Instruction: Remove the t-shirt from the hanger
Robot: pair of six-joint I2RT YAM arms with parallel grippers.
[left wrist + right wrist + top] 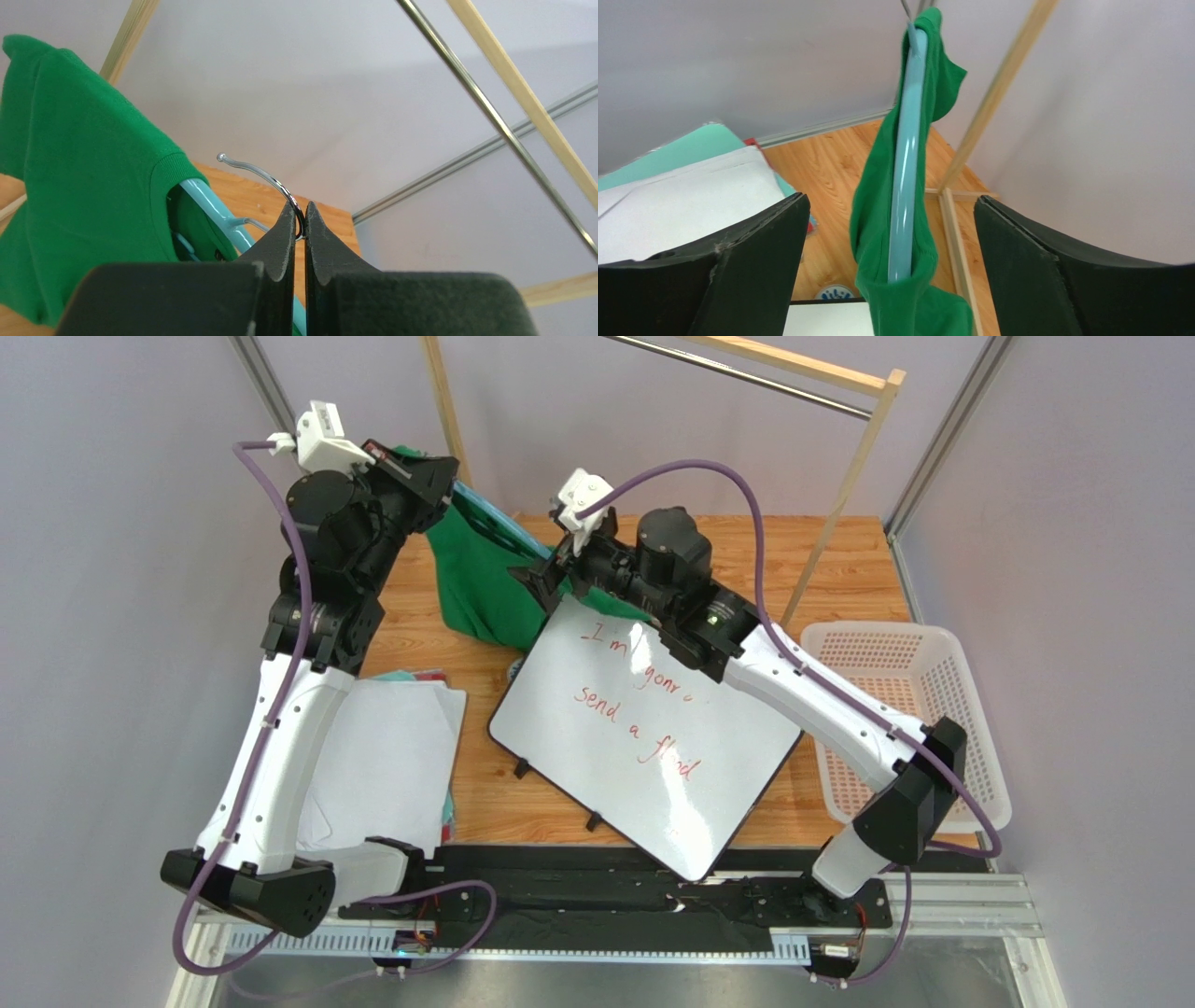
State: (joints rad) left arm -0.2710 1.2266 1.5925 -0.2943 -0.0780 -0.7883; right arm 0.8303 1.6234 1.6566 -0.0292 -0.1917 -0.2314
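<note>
Plainly, the t-shirt is a solid green knit, soft and slack, hanging in the air over the far part of the wooden table, between the two wrists. It sits on the hanger, whose light-blue arm runs edge-on down the right wrist view; the cloth drapes along it in loose folds and bunches round its lower end. In the left wrist view a ribbed collar edge (slightly darker in its shadow) curves beside the hanger's neck. The left gripper is clenched on the grey metal hook. The right gripper is spread wide, one finger on either side of shirt and hanger, touching neither.
</note>
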